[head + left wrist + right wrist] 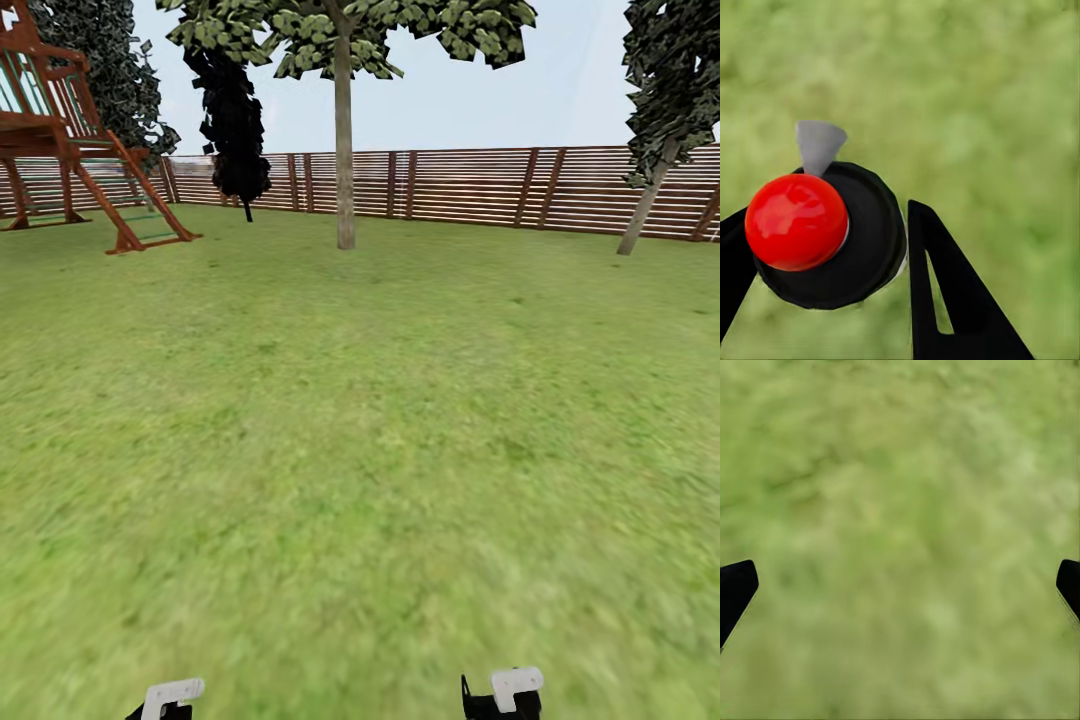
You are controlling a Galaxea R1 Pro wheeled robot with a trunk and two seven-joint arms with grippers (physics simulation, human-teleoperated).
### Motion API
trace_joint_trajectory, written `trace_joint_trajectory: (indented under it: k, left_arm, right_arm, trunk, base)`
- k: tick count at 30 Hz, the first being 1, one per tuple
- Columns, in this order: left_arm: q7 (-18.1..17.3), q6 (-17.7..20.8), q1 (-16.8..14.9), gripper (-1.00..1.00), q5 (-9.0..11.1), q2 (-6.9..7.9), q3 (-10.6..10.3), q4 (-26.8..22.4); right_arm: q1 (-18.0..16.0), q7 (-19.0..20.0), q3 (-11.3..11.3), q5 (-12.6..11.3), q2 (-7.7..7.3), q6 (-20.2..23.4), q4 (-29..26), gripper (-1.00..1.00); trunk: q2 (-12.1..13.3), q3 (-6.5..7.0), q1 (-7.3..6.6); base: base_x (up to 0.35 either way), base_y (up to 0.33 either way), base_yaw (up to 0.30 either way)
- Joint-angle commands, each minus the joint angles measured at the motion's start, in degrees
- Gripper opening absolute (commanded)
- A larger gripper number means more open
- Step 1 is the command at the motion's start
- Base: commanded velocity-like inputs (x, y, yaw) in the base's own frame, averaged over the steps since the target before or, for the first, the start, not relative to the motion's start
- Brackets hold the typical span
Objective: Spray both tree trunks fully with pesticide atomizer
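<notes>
Atomizer (825,236) is sitting between the left gripper's (825,285) fingers (945,300) in the left wrist view: black round body, shiny red ball on top, and a grey cone nozzle sticking out past the ball. One black finger is right against its side, the other comes in at the opposite edge, so they're pinching it. Under it there's just blurry grass.

Right gripper (900,585) has its fingers (735,589) spread wide, with lawn between them.

From the head view, the nearest tree (344,130) stands straight ahead across the lawn (360,420), its pale trunk (345,190) bare low down, just in front of the brown slat fence (450,185). A second tree (655,130) with a leaning trunk is well off to the right of it, also by the fence. A black-leaved thin tree (235,120) is just left of the nearest tree, and a wooden play frame (70,150) further left still.
</notes>
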Motion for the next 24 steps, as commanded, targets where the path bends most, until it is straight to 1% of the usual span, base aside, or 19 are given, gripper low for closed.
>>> trace_joint_trajectory:
  k: [1, 24]
  left_arm:
    - [0.0, -0.2, 0.0, -1.0, 0.3, 0.02, -0.1, 0.0]
    - [0.0, -0.2, 0.0, -1.0, 0.3, 0.0, -0.1, 0.0]
  right_arm:
    - [0.0, -0.6, 0.4, 0.3, 0.0, 0.0, 0.1, 1.0]
    - [0.0, -0.6, 0.4, 0.3, 0.0, 0.0, 0.1, 1.0]
  trunk:
    - [0.0, -0.05, 0.02]
    - [0.0, -0.05, 0.02]
  base:
    - [0.339, 0.0, 0.0]
    - [0.339, 0.0, 0.0]
